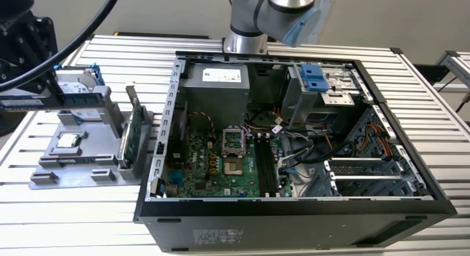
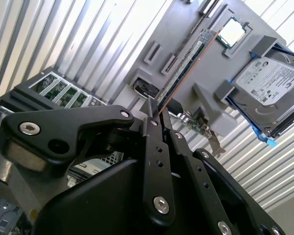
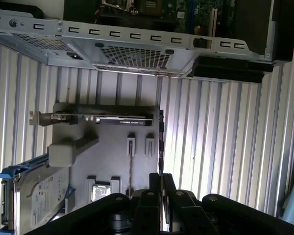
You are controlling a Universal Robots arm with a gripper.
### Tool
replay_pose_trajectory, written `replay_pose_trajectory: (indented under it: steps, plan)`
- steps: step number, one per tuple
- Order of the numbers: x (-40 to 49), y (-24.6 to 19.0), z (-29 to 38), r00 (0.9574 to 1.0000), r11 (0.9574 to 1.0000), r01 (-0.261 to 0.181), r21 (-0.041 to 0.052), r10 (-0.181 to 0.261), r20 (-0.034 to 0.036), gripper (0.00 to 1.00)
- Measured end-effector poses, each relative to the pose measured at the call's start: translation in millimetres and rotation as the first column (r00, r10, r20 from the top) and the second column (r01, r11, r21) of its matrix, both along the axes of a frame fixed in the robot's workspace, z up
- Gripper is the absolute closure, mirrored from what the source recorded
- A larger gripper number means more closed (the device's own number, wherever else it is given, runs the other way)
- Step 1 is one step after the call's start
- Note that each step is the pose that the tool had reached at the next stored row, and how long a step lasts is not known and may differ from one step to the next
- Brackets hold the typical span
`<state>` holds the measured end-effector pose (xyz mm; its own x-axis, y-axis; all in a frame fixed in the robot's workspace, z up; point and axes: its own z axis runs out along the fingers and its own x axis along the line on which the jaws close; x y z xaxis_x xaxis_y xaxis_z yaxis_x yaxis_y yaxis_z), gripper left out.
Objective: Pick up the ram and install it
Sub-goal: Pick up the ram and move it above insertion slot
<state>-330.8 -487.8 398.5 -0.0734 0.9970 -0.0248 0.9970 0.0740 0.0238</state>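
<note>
Above the grey parts holder [image 3: 112, 161]: claw [image 2: 154, 116] is pinching the ram [image 2: 186, 68] by one end, carrying it edge-on, seemingly lifted free.
Computer case [image 1: 294, 212]: lying open on the bench [image 1: 74, 212], black memory slots [image 1: 266, 165] facing upward for insertion.

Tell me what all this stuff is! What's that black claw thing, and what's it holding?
It's a robot arm working next to an open computer case. One picture comes from a camera standing off to the side. The other two come from cameras riding on the arm's wrist, looking along its black gripper. The gripper is pinched shut on the ram, a thin memory stick. On the ribbed metal table sits a grey holder with a hard drive in a blue frame, a small square processor chip and a green card.
</note>
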Motion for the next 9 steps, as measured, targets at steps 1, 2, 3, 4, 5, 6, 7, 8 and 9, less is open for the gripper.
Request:
replay_pose_trajectory:
  steps: [1,2,3,4,5,6,7,8,9]
  plan:
    - [0.7,0.4,-0.1,1.0000,1.0000,0.000,0.0001,0.000,0.0001,1.00]
    - [1.5,0.9,0.0,1.0000,1.0000,0.000,0.0000,0.000,0.0000,1.00]
    - [2.2,1.3,0.0,1.0000,1.0000,0.000,0.0000,0.000,0.0000,1.00]
    - [2.8,1.9,0.0,1.0000,1.0000,0.000,-0.0001,0.000,-0.0001,1.00]
    - [3.5,2.6,0.0,1.0000,1.0000,0.000,0.0000,0.000,0.0000,1.00]
    - [4.0,3.4,-0.1,1.0000,1.0000,0.000,0.0000,0.000,0.0001,1.00]
    - [4.5,4.3,0.0,1.0000,1.0000,0.000,0.0000,0.000,0.0000,1.00]
    - [5.0,5.1,0.0,1.0000,1.0000,0.000,0.0001,0.000,0.0001,1.00]
    - [5.6,6.0,0.0,1.0000,1.0000,0.000,-0.0001,0.000,0.0000,1.00]
